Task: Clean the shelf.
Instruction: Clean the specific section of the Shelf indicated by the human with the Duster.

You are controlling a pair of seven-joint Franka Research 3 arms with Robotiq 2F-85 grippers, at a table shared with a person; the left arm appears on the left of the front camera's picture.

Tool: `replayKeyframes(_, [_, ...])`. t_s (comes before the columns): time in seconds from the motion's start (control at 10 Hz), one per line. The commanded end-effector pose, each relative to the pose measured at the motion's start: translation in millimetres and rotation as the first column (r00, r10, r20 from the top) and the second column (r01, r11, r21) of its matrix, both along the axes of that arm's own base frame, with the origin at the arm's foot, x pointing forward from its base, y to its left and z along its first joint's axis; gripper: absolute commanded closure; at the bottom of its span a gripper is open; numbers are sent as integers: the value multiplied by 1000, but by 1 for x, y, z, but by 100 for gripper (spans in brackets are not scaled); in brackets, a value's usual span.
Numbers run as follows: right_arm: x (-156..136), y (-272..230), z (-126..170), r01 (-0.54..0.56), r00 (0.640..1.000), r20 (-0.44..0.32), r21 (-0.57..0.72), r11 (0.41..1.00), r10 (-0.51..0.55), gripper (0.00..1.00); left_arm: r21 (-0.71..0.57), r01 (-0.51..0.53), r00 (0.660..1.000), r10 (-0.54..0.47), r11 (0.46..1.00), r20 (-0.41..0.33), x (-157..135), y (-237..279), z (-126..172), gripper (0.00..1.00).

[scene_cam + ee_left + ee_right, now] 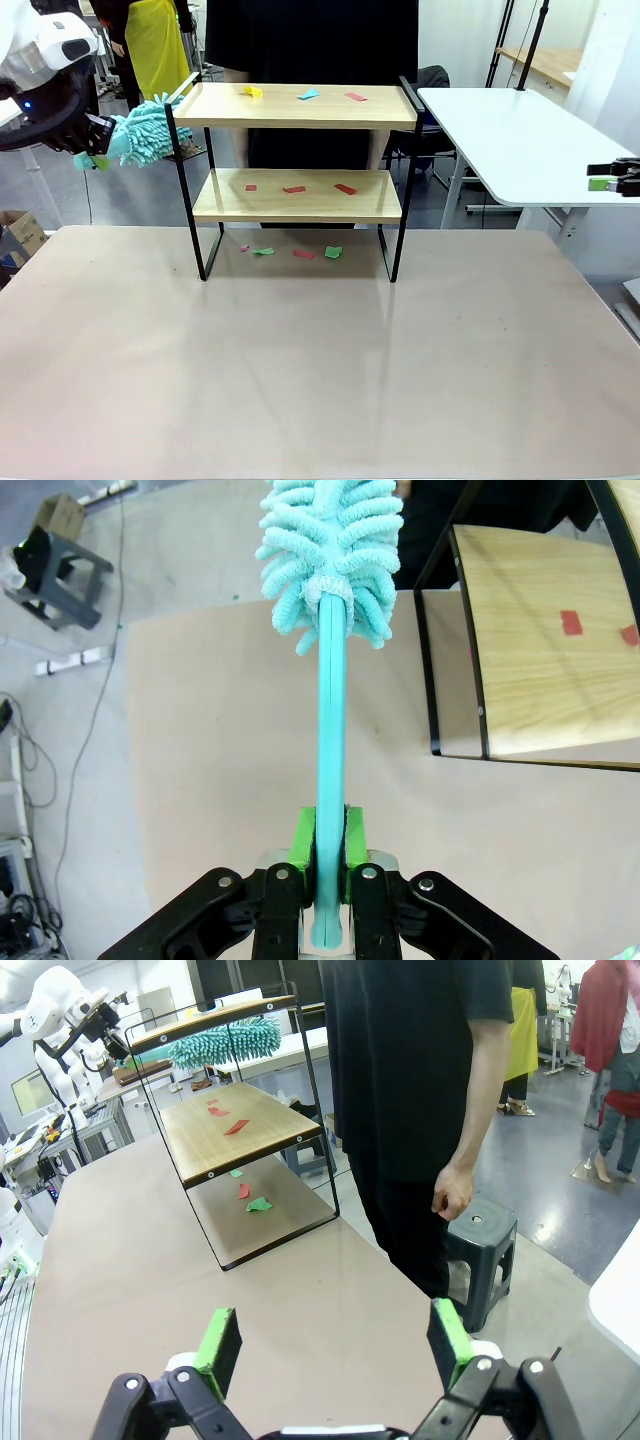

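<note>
A two-tier shelf [300,110] of two light wooden boards in a thin black metal frame is standing upright on four legs near the middle of the far edge of the beige table [320,380]. Its long axis is running left to right along that edge, and its open front is facing the robot.

Ten small paper scraps are lying about:
- three on the top board [308,95]: yellow, blue and red
- three red ones on the lower board [294,189]
- four on the table beneath [303,254]

The left gripper [95,158] is clenching the handle of a teal microfibre duster [150,130]. The fluffy head is pointing at the top board's left end, though contact is unclear. The right gripper [610,182] is hanging beyond the table's right edge, jaws spread wide and gripping nothing. A person in black [310,40] is standing behind the shelf.
</note>
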State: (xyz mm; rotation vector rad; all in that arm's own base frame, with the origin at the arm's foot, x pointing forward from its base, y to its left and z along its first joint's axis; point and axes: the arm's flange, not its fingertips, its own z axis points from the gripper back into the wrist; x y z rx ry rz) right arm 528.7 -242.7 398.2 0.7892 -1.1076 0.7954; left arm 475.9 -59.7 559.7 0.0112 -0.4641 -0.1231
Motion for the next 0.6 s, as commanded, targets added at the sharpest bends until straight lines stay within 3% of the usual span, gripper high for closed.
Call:
replayKeyframes(0.0, [0, 2, 2, 0, 1000, 3, 0, 1000, 0, 0, 6, 9, 1000, -9, 1000, 7, -1, 2, 3, 100])
replayKeyframes(0.1, [0, 2, 2, 0, 1000, 3, 0, 1000, 0, 0, 0, 0, 1000, 0, 1000, 0, 0, 0, 0, 86])
replayKeyframes(0.2, [0, 2, 2, 0, 1000, 3, 0, 1000, 0, 0, 20, 22, 1000, -22, 1000, -10, -11, 27, 22, 86])
replayKeyframes(0.3, [0, 2, 2, 0, 1000, 3, 0, 1000, 0, 0, 85, 99, 993, -93, 991, -66, -20, 52, 48, 86])
replayKeyframes(0.5, [0, 2, 2, 0, 1000, 3, 0, 1000, 0, 0, 217, 278, 952, -238, 936, -192, -36, 78, 91, 86])
